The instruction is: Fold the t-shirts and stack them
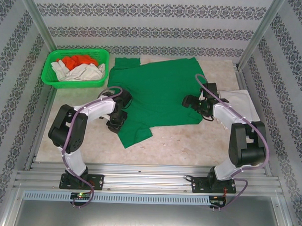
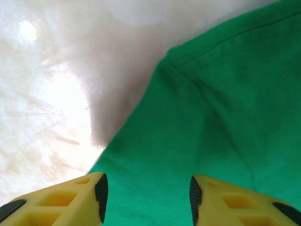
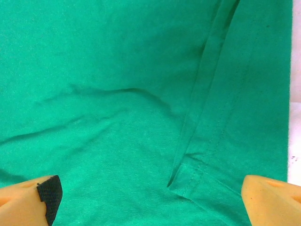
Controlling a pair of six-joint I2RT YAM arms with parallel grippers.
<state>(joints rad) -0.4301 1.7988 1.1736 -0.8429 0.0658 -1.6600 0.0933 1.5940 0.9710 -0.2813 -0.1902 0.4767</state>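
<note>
Two grippers hover over the dark green t-shirt (image 1: 159, 96) spread flat on the table (image 1: 189, 144), the left gripper (image 2: 146, 197) with fingers half apart at its left edge and the right gripper (image 3: 146, 197) with fingers wide at its right edge, so a shallow pinch could slip.

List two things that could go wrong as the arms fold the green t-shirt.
1. The left jaws straddle the green t-shirt right at its edge; they might catch little cloth and lose it mid-fold.
2. The right arm hangs over the off-white cloth; swinging the shirt across could drag that cloth askew.
</note>
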